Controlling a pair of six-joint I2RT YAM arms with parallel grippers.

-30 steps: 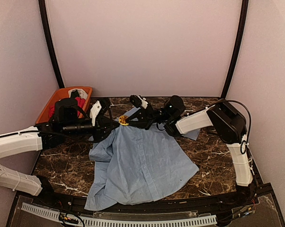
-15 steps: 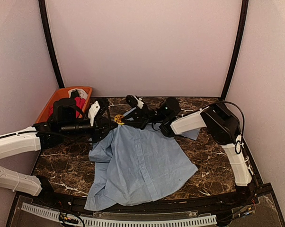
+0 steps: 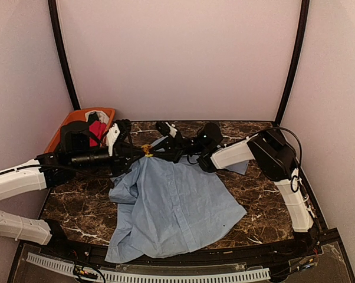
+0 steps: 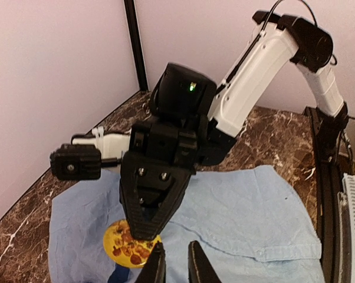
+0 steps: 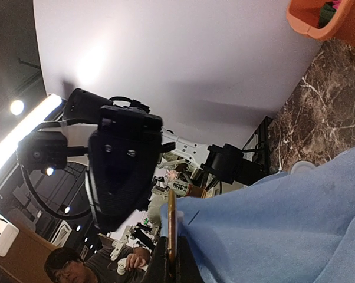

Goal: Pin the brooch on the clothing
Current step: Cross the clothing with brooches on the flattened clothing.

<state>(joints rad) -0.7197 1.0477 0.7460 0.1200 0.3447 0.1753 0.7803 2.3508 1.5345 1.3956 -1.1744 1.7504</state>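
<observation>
The light blue clothing (image 3: 177,206) lies spread on the marble table, collar end toward the back. At its collar edge the round yellow brooch (image 3: 147,150) is pinched in my right gripper (image 3: 151,151), which is shut on it. In the right wrist view the brooch (image 5: 171,218) stands edge-on between the fingers, against the fabric (image 5: 283,224). My left gripper (image 3: 137,154) sits just left of the brooch. In the left wrist view its jaws (image 4: 176,265) stand slightly apart over the shirt (image 4: 242,218), gripping nothing, right beside the brooch (image 4: 121,247) and the right gripper (image 4: 145,230).
An orange bin (image 3: 61,134) with red, white and black garments stands at the back left, close behind the left arm. The right arm stretches across the back of the table (image 3: 77,206), over a flap of blue cloth (image 3: 240,167). Walls close in on three sides.
Both grippers and the brooch have shifted a little left and back, drawing the collar edge along. The left jaws, shut before, have parted slightly.
</observation>
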